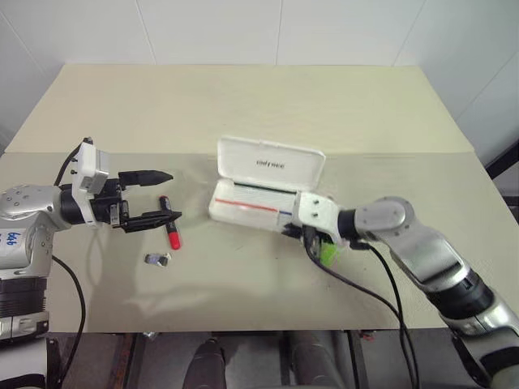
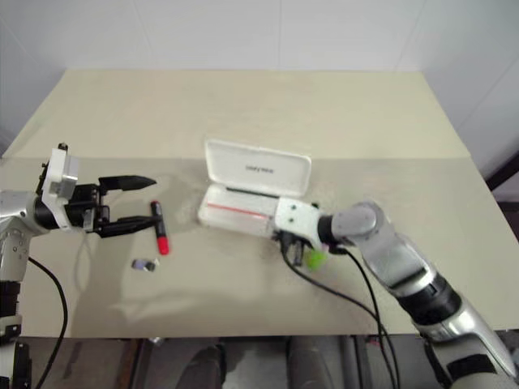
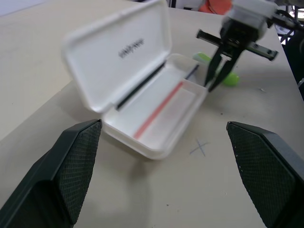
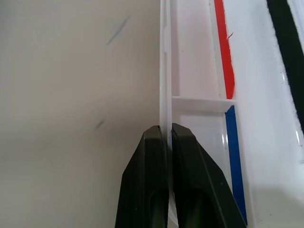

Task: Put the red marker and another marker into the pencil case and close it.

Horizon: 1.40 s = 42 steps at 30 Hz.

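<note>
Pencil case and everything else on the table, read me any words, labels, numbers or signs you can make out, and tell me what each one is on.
"UNITREE": dark letters on the inside of the raised lid of the pencil case; small, only just readable.
Blue handwriting, perhaps digits: on a white part of the left arm; too small to read.
Pencilled cross: on the table, near the case; a sign, no letters.
Red marker: label too small to read.

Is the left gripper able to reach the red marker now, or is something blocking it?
Probably yes. The left gripper is open and hangs right by the red marker, which lies bare on the table. The small grey clip lies apart from it, and the pencil case stands further away.
</note>
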Available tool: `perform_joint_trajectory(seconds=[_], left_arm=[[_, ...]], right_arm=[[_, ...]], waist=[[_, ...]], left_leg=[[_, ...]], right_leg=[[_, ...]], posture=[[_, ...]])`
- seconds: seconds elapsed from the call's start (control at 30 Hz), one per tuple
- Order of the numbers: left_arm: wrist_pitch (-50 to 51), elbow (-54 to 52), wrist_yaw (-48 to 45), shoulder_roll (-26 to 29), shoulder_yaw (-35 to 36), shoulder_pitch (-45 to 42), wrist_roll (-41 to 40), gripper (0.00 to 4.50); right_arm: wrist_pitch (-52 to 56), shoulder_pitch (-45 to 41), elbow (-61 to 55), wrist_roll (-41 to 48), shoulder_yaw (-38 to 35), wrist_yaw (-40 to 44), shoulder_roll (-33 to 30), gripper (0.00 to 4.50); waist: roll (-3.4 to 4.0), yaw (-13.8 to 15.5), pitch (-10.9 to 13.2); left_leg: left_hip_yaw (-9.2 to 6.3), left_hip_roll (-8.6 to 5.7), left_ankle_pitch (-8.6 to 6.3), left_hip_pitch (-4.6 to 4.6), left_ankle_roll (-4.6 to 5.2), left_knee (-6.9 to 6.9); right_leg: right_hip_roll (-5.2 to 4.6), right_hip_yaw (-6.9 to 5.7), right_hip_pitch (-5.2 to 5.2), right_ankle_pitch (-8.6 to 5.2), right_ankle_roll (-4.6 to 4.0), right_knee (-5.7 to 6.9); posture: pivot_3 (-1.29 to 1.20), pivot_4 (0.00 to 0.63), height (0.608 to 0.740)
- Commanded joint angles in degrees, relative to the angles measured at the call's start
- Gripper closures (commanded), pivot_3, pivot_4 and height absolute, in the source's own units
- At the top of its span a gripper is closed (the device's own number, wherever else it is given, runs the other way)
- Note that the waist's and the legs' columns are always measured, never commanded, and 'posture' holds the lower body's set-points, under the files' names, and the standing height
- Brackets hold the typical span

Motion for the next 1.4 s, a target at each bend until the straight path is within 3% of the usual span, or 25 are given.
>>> perform_joint_trajectory(seconds=[0.03,0.57,0.7,1.0,1.4], left_arm=[[-0.8,0.1,-1.2,1.7,1.1,-0.9,-0.8,0.0],[0.6,-2.1,-1.2,3.4,2.6,1.9,-1.5,0.0],[0.5,-2.1,-0.9,3.1,2.4,1.9,-1.5,0.0],[0.5,-2.6,0.6,2.0,2.1,2.0,-1.4,0.0],[7.5,-11.4,15.2,-0.1,7.1,8.1,-2.6,0.0]], right_arm=[[-2.4,3.1,-6.9,0.3,-0.8,0.5,-1.0,4.47],[-11.3,8.1,-6.0,-4.0,1.0,1.0,-0.4,4.47],[-12.7,8.6,-5.0,-5.0,1.0,1.1,-0.5,3.3],[-14.4,8.6,-5.1,-2.7,-2.4,2.1,-0.5,0.06],[-19.6,11.1,-4.9,9.5,-12.5,6.5,0.0,0.02]], waist=[[-0.01,0.0,0.0],[-0.02,0.2,0.0],[-0.04,0.2,0.0],[-0.04,0.3,0.0],[-0.08,0.3,0.0]], left_leg=[[0.0,0.0,0.0,0.02,0.0,0.0],[0.02,0.01,0.0,0.03,0.0,0.06],[0.02,0.01,0.0,0.04,0.0,0.06],[0.02,0.01,0.0,0.05,0.0,0.06],[0.02,0.02,0.0,0.14,0.0,0.06]], right_leg=[[0.0,0.0,0.01,0.0,0.0,0.01],[-0.01,0.0,0.04,-0.01,-0.03,0.02],[-0.01,0.01,0.05,-0.01,-0.03,0.02],[-0.01,0.0,0.06,-0.01,-0.03,0.05],[0.0,0.02,0.12,-0.01,-0.03,0.12]], posture=[[0.0,0.15,0.74],[0.0,0.15,0.74],[0.0,0.15,0.74],[0.0,0.15,0.74],[0.0,0.15,0.74]])
